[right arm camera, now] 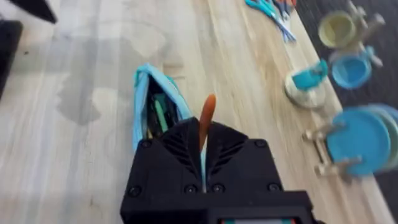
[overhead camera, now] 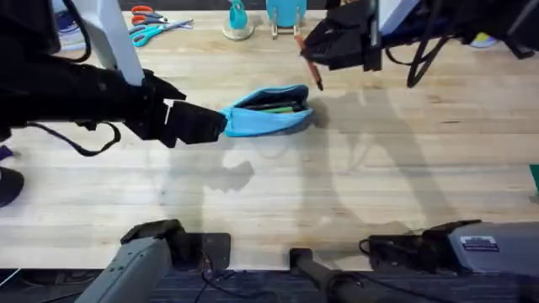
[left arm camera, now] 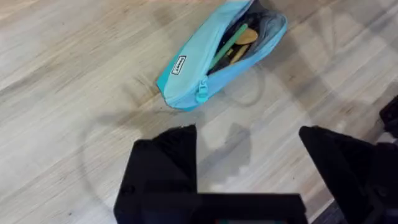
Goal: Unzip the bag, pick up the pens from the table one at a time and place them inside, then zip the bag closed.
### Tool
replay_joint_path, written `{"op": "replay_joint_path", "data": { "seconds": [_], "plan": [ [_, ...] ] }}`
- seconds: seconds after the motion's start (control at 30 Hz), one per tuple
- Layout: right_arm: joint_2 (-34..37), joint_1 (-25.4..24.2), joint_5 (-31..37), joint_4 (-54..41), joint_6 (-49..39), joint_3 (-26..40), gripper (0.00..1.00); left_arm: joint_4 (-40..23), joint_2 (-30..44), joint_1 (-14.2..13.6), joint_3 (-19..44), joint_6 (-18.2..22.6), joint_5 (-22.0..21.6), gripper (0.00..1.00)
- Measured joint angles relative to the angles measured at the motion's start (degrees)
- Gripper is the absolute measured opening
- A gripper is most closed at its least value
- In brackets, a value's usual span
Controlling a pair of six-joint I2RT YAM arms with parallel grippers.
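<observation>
The left gripper [left arm camera: 245, 140] hangs well above the surface [overhead camera: 354, 194], its fingers [left arm camera: 165, 162] spread apart and empty, just beside the zipper-pull end of the bag [overhead camera: 268, 109]. The soft pouch lies unzipped and gaping, likely to sag unless pinned; a light green pen [left arm camera: 225, 45] already sits inside. Beyond it, the right gripper [overhead camera: 310, 57] has its fingers clamped on the orange pen [overhead camera: 313, 69], light, slim and probably slippery, above the opening.

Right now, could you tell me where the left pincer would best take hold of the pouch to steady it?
Probably the pouch's flat, zipped end by the zipper pull, coming in low along the table. That end faces the open left pincer, while the far end gapes with a green pen inside.
</observation>
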Motion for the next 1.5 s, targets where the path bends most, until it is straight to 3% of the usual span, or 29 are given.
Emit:
{"op": "replay_joint_path", "data": {
  "seconds": [0.53, 0.83, 1.23, 1.3, 1.33, 1.5],
  "plan": [
    [7.26, 7.68, -1.26, 0.27, -13.60, 0.00, 0.032, 0.00, 0.00, 0.00, 0.00, 0.00, 0.00, 0.995],
    [14.42, 9.38, 2.67, 0.32, -15.46, 0.00, 0.032, 0.00, 0.00, 0.00, 0.00, 0.00, 0.00, 0.995],
    [18.00, 14.10, 5.21, 0.81, -16.79, 0.00, 0.043, 0.00, 0.00, 0.00, 0.00, 0.00, 0.00, 0.995],
    [18.67, 14.37, 5.21, 0.87, -16.77, 0.00, 0.122, 0.00, 0.00, 0.00, 0.00, 0.00, 0.00, 0.995],
    [18.85, 14.41, 5.23, 1.11, -16.80, 0.00, 0.221, 0.00, 0.00, 0.00, 0.00, 0.00, 0.00, 0.995],
    [18.86, 14.43, 5.22, 2.15, -16.80, 0.00, 0.935, 0.00, 0.00, 0.00, 0.00, 0.00, 0.00, 0.995]
  ]
}}
